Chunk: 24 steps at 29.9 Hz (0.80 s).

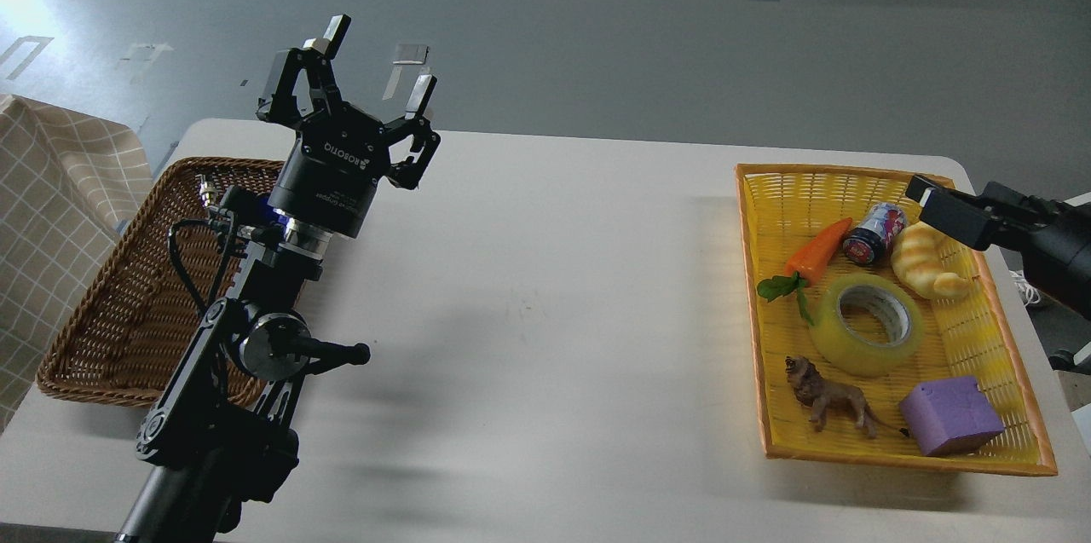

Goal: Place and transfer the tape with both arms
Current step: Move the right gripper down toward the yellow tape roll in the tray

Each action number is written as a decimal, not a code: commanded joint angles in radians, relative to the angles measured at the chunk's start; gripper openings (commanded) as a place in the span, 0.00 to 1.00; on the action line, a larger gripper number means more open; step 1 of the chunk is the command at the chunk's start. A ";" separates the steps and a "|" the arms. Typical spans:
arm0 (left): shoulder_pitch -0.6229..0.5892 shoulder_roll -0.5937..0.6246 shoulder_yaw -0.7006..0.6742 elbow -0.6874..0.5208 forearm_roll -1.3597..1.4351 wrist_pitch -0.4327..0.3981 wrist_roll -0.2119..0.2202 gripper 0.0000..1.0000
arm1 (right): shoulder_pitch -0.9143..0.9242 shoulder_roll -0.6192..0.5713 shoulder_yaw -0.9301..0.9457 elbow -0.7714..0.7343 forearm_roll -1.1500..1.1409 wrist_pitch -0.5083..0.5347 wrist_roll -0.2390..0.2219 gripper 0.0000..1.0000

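Note:
The tape (855, 357), a glossy yellow roll with a grey-white core, lies flat in the middle of the yellow basket (749, 313) at the table's right. My left gripper (379, 60) is open and empty, pointing up above the table's far left, far from the tape. My right gripper (948, 209) comes in from the right edge, over the basket's far right corner and above the croissant toy (927, 262). It is dark and only partly in view, so its fingers cannot be told apart.
The yellow basket also holds a toy carrot (816, 251), a small can (874, 231), a lion figure (831, 400) and a purple block (949, 417). A brown wicker basket (102, 304) sits at the table's left, behind my left arm.

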 commanded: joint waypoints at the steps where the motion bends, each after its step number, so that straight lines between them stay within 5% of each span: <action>1: 0.014 0.000 0.000 0.000 0.000 0.000 0.000 0.98 | 0.001 0.026 -0.004 -0.009 -0.060 0.000 -0.009 0.98; 24: 0.016 0.000 0.009 0.000 0.000 0.000 0.004 0.98 | -0.048 0.224 -0.013 -0.191 -0.310 0.000 0.000 0.98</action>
